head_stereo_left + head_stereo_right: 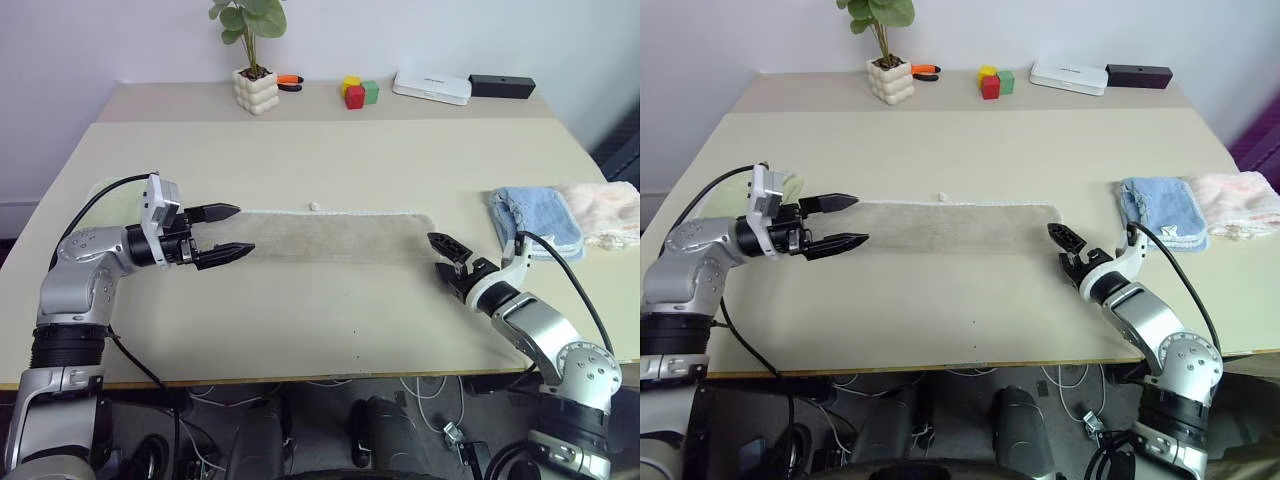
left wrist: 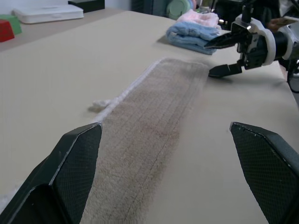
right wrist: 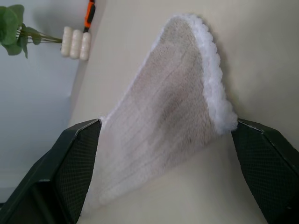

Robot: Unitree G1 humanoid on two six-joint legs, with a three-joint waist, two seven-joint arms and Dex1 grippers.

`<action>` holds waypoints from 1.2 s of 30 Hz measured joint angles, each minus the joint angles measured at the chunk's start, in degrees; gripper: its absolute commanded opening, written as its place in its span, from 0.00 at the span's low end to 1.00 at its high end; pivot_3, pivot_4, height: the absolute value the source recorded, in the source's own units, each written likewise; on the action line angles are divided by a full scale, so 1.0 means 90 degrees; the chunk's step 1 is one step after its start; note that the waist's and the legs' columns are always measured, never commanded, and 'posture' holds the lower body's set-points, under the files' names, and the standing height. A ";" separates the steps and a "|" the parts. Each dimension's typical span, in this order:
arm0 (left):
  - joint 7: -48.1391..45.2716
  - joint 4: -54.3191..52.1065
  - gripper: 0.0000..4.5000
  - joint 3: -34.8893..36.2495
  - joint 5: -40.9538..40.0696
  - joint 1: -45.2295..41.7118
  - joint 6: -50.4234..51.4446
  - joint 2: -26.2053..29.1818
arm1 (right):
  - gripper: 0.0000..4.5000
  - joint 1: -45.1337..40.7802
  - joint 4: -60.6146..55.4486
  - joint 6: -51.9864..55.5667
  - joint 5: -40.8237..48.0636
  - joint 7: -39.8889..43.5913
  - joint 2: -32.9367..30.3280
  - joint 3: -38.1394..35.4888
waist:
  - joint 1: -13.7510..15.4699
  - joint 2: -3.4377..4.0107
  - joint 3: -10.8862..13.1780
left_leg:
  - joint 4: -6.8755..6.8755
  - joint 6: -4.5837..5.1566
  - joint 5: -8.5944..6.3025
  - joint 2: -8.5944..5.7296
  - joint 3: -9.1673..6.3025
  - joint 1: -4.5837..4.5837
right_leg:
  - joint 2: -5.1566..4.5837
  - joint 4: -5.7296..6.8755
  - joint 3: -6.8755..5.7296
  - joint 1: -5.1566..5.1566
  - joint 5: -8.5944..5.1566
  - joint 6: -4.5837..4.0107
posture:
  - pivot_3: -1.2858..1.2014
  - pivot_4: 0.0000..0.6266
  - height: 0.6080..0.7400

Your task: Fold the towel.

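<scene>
Long floppy towel strip laid out mid-frame, end effectors wide open at both ends, nothing grabbed yet.

Big tan surface (image 1: 330,320) first, filling most of the frame. Across the middle of it, the towel (image 1: 330,236), already down to a long narrow band running left to right, beige terry with a white corded edge along the far side. Looks soft, light, totally limp, so probably sags and drags if lifted from one spot; also kinda grippy pile, not slippery. Best bet: pinch the short ends, right at the corners by the corded edge. Left end effector (image 1: 228,232) at center-left, released, hovering over the left end. Right end effector (image 1: 448,257) at lower right, also released, just beside the right end. Smaller stuff: blue folded towel (image 1: 535,217) at right edge, well apart.
</scene>
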 measured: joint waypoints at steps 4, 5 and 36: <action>0.0163 -0.0249 1.00 0.0085 -0.0029 0.0085 0.0036 0.0019 | 0.70 -0.0290 0.0615 -0.0134 -0.0388 0.0483 -0.0066 0.0089 | -0.0009 -0.0005 -0.0004 | 0.0000 0.0007 -0.0004 0.0001 0.0001 0.0005 | 0.0001 -0.0021 0.0000 0.0013 0.0002 -0.0004 | 0.52 0.24 1.00; 0.0181 -0.0259 1.00 0.0109 -0.0054 0.0111 0.0038 0.0021 | 0.58 -0.0317 0.0714 -0.0158 -0.0484 0.0553 -0.0070 0.0091 | -0.0009 -0.0005 -0.0004 | 0.0000 0.0008 -0.0005 0.0001 0.0001 0.0004 | 0.0001 -0.0022 0.0000 0.0013 0.0003 -0.0004 | 0.52 0.24 1.00; 0.0051 -0.0168 1.00 0.0227 -0.0127 0.0293 -0.0129 0.0097 | 0.01 -0.1165 -0.0802 0.1002 -0.3527 0.3169 -0.2761 0.1693 | 0.0106 0.0010 -0.0001 | -0.0009 0.0035 -0.0022 0.0000 0.0021 -0.0030 | -0.0005 -0.0044 0.0004 -0.0028 0.0008 0.0001 | 0.52 0.24 1.00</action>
